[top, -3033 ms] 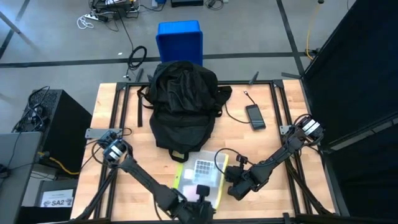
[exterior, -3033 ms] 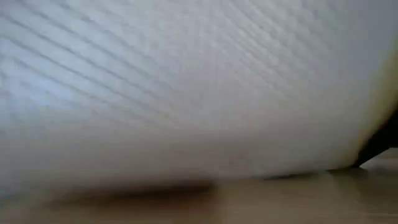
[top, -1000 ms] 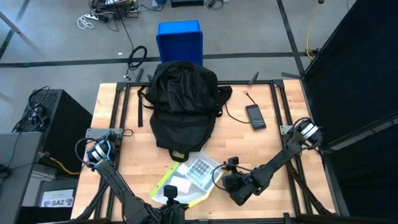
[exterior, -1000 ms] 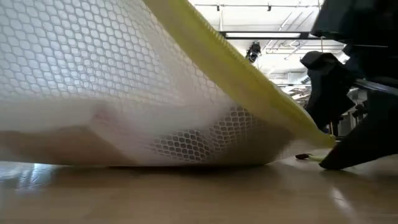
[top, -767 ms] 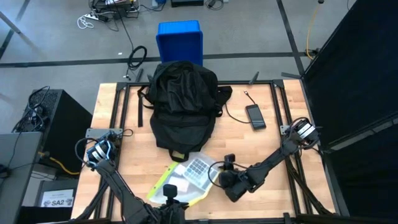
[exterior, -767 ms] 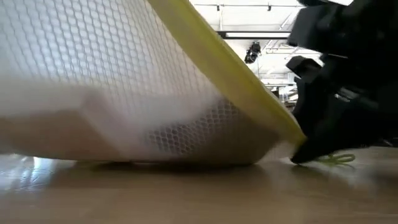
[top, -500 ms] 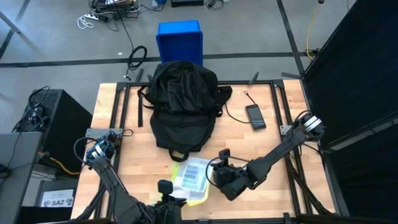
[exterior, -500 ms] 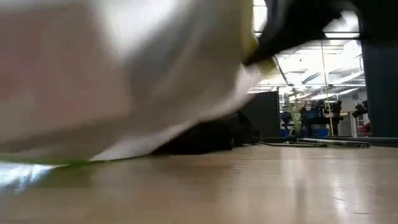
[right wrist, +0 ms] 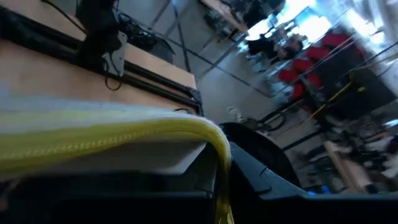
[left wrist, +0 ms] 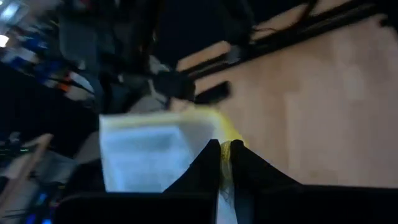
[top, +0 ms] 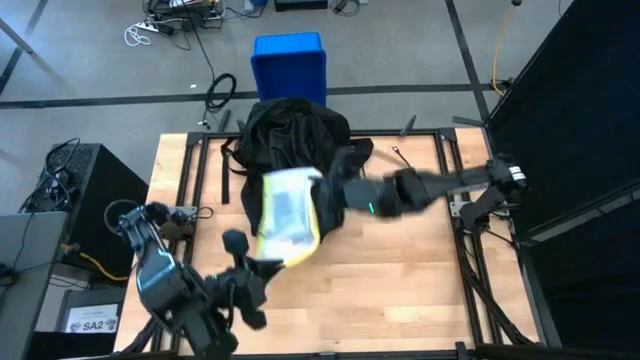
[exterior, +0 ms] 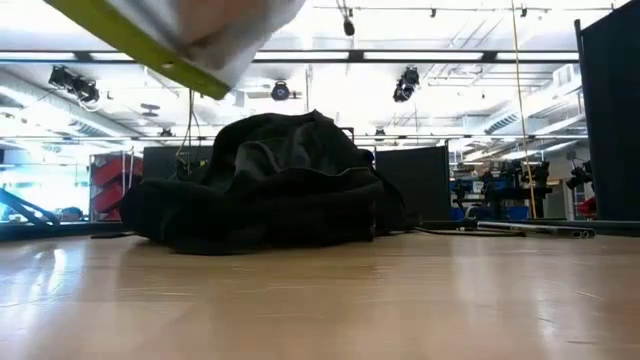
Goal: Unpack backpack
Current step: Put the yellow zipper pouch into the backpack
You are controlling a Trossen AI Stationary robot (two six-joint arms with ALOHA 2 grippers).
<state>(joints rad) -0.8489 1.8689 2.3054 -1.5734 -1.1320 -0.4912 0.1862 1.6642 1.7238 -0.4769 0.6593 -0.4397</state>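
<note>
The black backpack (top: 295, 150) (exterior: 270, 185) lies on the table's far middle. A white mesh pouch (top: 285, 222) with a yellow edge hangs in the air in front of it, clear of the table, with flat pale things inside. It also shows in the low view as the pouch's lower corner (exterior: 180, 35). My left gripper (top: 268, 264) is shut on the pouch's near end. My right gripper (top: 325, 192) is shut on its right side. My left gripper pinches the pouch's yellow edge (left wrist: 227, 138) between its two fingers (left wrist: 208, 163), coming from the table's near side and slanting up. The pouch stands beyond the fingertips, lifted clear. My right gripper pinches the yellow edge at a corner (right wrist: 214, 144), coming about level from the table's right. The edge bends over the finger (right wrist: 255, 171) and the pouch hangs clear.
A blue bin (top: 290, 62) stands on the floor beyond the table's far edge. A thin black cable (top: 397, 153) lies right of the backpack. Bare wood (top: 400, 270) takes up the table's near right part.
My right gripper went toward the table's left to the pouch's right edge and took hold of it. Both grippers then rose fast and moved toward the far edge. The pouch, which lay flat near the front edge, is now lifted clear in front of the backpack.
</note>
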